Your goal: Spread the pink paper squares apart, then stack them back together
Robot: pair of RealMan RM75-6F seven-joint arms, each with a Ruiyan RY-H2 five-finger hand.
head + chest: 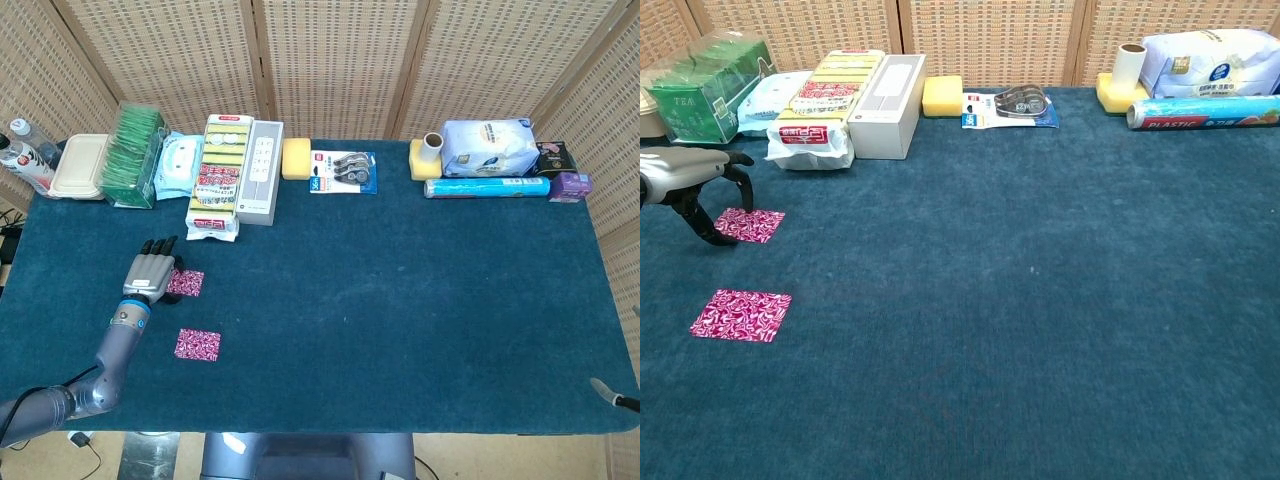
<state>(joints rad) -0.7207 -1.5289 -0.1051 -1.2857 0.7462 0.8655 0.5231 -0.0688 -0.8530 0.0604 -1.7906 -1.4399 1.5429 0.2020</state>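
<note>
near pink square [741, 315] lies flat on the desk [1040, 330], apart on the near side of the left hand [690, 185]. far pink square [750, 225] sits at its fingers [715, 238], which arch apart, gripping nothing. right hand barely in view, state unclear.

Two cameras on the robot, both facing the table

The head view looks steeply down over the whole blue tabletop [400, 300]; the chest view sits lower and closer, sharing its middle and most of the back row of goods.
</note>
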